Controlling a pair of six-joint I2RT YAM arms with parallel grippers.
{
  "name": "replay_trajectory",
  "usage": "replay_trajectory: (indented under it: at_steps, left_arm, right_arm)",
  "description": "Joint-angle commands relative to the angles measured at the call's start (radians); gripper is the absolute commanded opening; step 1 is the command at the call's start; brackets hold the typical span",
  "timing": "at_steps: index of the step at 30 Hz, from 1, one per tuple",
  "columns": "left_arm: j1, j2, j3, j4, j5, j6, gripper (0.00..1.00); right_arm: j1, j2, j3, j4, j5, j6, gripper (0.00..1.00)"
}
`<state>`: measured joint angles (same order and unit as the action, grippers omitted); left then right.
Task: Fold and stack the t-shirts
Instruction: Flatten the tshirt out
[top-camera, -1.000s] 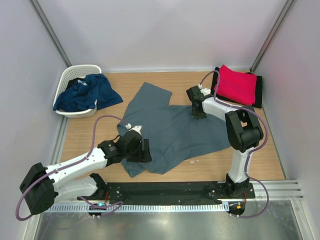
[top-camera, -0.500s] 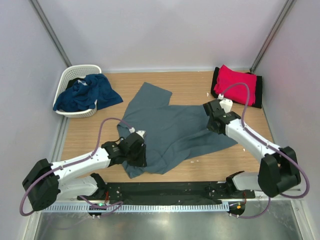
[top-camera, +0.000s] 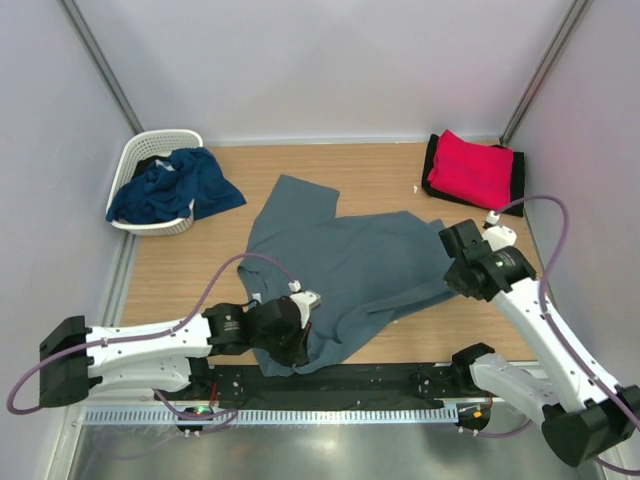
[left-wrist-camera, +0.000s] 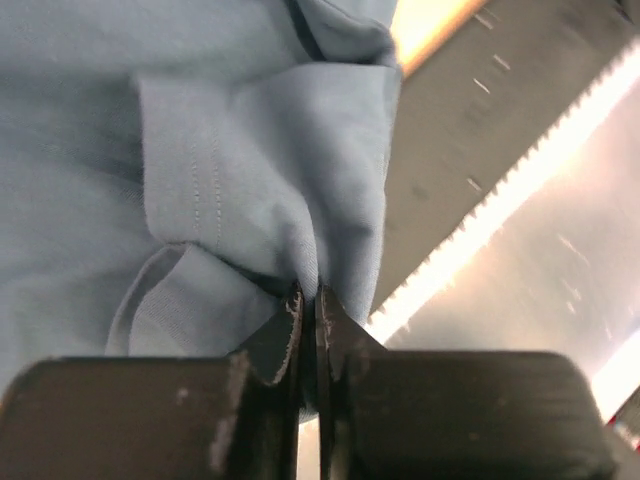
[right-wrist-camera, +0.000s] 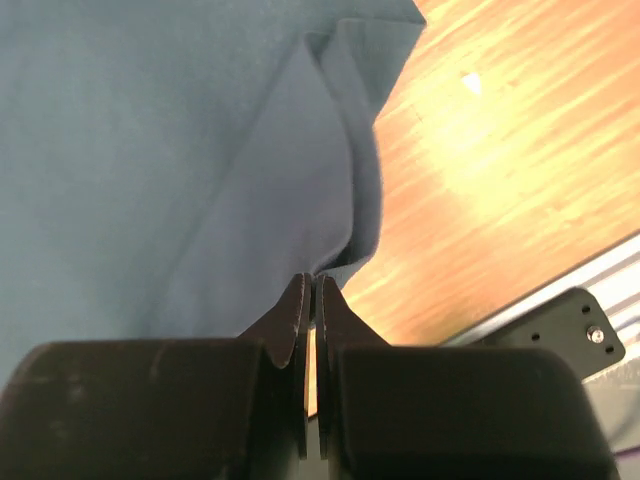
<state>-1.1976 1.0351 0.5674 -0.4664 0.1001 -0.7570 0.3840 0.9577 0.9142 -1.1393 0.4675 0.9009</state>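
At the far left the basket sat with the navy shirt spilling over its rim, unmoved over the last second.

The left gripper had been spread above the near-left hem of the grey shirt; by this moment it had closed. In the left wrist view its fingertips were pressed together with a bunched fold of the hem caught between them. It had also slid toward the near edge of the table, dragging that corner with it.

The grey shirt lay spread across the middle of the table, wrinkled, with one sleeve pointing to the far side. Its outline had shifted a little between the two pulls, and no fold had yet been made in it.

The right gripper had swung away from the far side, near the stack, to the shirt's right edge. Its jaws had stayed shut throughout; in the right wrist view the fingertips pinched a ridge of grey cloth, with bare wood just beside it.

At the far right the red shirt lay folded on the black shirt, undisturbed.

With both near corners now held, the shirt looked ready to be stretched flat or lifted over for a first fold. Two shirts seemed done, this one was in hand, and the navy one waited.
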Motion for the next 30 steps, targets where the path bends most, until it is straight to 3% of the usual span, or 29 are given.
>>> replay_trajectory:
  at_steps: [1,2,3,5,6,7,8,9,10,12,13,14,16,18,21,25,30]
  left_arm:
    - [-0.063,-0.047,0.045,-0.023,0.010,-0.024,0.05]
    - [-0.065,-0.049,0.058,-0.056,0.004,-0.030,0.13]
    - [-0.066,-0.050,0.090,-0.092,-0.047,-0.033,0.52]
    - [-0.066,-0.066,0.143,-0.227,-0.158,-0.053,0.75]
    - [-0.065,-0.076,0.173,-0.273,-0.234,-0.051,0.93]
    - [-0.056,-0.099,0.252,-0.346,-0.379,-0.051,0.99]
    - [-0.039,-0.110,0.284,-0.366,-0.448,-0.051,1.00]
    - [-0.007,-0.119,0.314,-0.368,-0.489,-0.035,1.00]
    - [0.098,-0.136,0.343,-0.323,-0.514,-0.024,1.00]
    - [0.247,-0.133,0.338,-0.220,-0.462,0.017,1.00]
    - [0.405,-0.123,0.306,-0.089,-0.421,0.022,1.00]
    - [0.477,-0.072,0.298,-0.025,-0.366,0.016,1.00]
    - [0.631,0.014,0.316,0.064,-0.321,-0.001,0.98]
    - [0.680,0.167,0.380,0.066,-0.304,-0.007,0.96]
    - [0.699,0.307,0.429,0.080,-0.326,-0.001,0.93]
    - [0.701,0.397,0.419,0.156,-0.336,-0.053,0.87]
    - [0.714,0.523,0.427,0.181,-0.323,-0.065,0.73]
  right_arm:
    - [-0.002,-0.062,0.063,-0.264,0.010,0.087,0.07]
    - [-0.002,-0.069,0.055,-0.283,-0.015,0.098,0.11]
    - [-0.002,-0.080,0.045,-0.309,-0.064,0.111,0.13]
    - [-0.002,-0.120,0.037,-0.324,-0.101,0.125,0.29]
    - [-0.002,-0.134,0.051,-0.336,-0.113,0.119,0.34]
    - [-0.002,-0.139,0.111,-0.344,-0.115,0.095,0.46]
    - [0.000,-0.120,0.156,-0.353,-0.099,0.081,0.51]
    - [-0.002,-0.099,0.204,-0.350,-0.089,0.061,0.63]
    - [-0.002,-0.033,0.288,-0.334,-0.067,-0.001,0.66]
    - [-0.002,0.042,0.340,-0.236,-0.043,-0.063,0.68]
    - [0.000,0.088,0.354,-0.177,-0.024,-0.091,0.68]
    - [0.003,0.160,0.351,-0.104,-0.030,-0.147,0.68]
    - [0.007,0.240,0.328,0.161,-0.055,-0.187,0.68]
    - [0.012,0.365,0.312,0.415,-0.108,-0.232,0.68]
    - [0.019,0.560,0.339,0.562,-0.095,-0.246,0.68]
    - [0.015,0.783,0.431,0.602,-0.030,-0.306,0.68]
    - [-0.011,0.885,0.437,0.645,-0.091,-0.313,0.66]
